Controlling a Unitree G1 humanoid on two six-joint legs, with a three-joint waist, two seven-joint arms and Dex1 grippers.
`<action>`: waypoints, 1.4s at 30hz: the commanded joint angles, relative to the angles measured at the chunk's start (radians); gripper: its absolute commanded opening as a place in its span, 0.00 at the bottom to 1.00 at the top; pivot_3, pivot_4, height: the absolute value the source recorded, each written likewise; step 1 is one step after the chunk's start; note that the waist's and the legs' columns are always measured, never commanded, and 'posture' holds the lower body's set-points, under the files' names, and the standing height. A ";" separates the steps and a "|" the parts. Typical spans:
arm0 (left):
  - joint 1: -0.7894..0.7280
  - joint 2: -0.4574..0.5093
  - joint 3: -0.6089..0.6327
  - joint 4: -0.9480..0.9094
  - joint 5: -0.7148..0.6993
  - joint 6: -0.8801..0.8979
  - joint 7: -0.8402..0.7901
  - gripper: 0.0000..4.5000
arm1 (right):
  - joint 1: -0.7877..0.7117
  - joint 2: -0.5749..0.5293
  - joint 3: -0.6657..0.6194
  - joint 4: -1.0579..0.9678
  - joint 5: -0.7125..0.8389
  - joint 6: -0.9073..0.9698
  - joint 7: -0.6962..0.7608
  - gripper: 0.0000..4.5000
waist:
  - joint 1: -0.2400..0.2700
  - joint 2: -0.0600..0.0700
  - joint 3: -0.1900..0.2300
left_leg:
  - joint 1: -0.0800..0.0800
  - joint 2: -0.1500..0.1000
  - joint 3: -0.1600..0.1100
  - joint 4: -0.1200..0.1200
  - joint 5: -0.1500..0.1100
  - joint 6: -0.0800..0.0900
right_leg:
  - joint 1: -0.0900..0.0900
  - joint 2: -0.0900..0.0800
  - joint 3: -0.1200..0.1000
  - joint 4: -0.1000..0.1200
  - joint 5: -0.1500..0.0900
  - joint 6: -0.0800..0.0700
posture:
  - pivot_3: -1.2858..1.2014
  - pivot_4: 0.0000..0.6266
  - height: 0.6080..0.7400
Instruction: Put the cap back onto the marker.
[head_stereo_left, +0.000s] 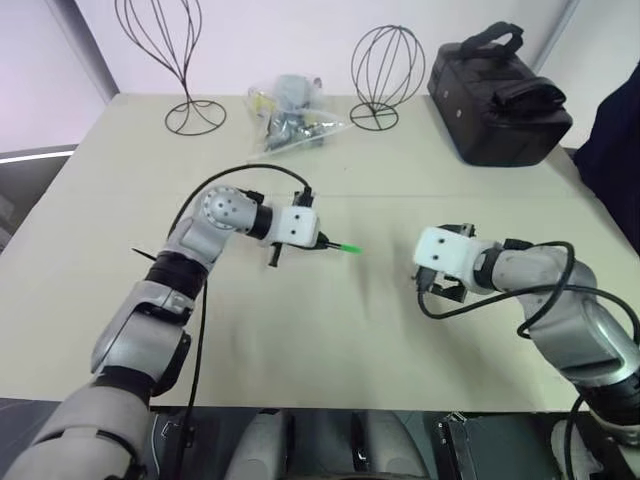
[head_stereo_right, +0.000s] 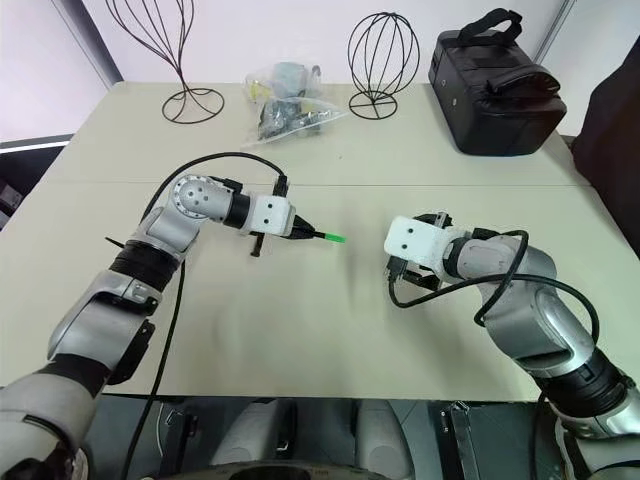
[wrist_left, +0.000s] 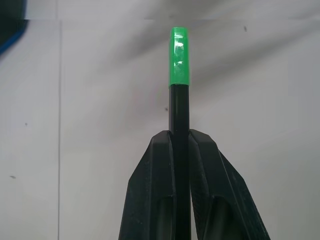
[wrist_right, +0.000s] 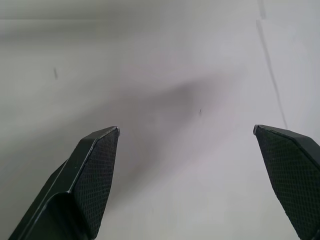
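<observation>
left pincer (wrist_left: 180, 145): clamped on the one marker (wrist_left: 179, 115), held above the counter (head_stereo_left: 330, 330) | one green cap (wrist_left: 179, 56) seated on the marker's far end | right pincer (wrist_right: 187, 145): fingers wide apart, empty, well apart from the marker | two wire stands (head_stereo_left: 388, 75), one black bag (head_stereo_left: 497, 95) at counter's far side

- marker (wrist_left: 179, 120) lower length hidden between the clamped fingers (wrist_left: 152, 190), cut off at the 6 o'clock edge.
- black bag (head_stereo_left: 497, 95) wholly in view, just below the 12 o'clock edge.
- contents of the clear plastic bag (head_stereo_left: 285, 118) too small to tell.
- left wire stand (head_stereo_left: 165, 60) cropped at 12 o'clock.
</observation>
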 joint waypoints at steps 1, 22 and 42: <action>0.011 0.005 0.039 -0.067 -0.076 0.103 -0.041 0.00 | 0.019 0.013 -0.087 -0.073 0.056 0.043 -0.013 0.98 | -0.001 0.000 0.000 | 0.000 0.000 0.000 0.000 0.000 0.000 | 0.000 0.000 0.000 0.000 0.000 0.000 | 0.52 0.24 1.00; 0.321 0.237 0.129 -0.567 -0.166 0.724 0.029 0.00 | 0.127 0.253 -0.201 -0.376 0.367 0.329 -0.155 0.98 | -0.003 0.000 0.000 | 0.001 0.001 0.000 0.000 0.000 0.000 | 0.000 0.000 0.001 0.001 0.000 0.000 | 0.52 0.24 1.00; 0.430 0.250 0.111 -0.588 -0.161 0.780 0.129 0.00 | 0.124 0.173 -0.177 -0.353 0.521 0.295 -0.224 0.98 | -0.002 0.000 0.000 | 0.001 0.001 0.000 0.000 0.000 0.000 | 0.000 -0.001 0.001 0.001 0.000 0.000 | 0.52 0.24 1.00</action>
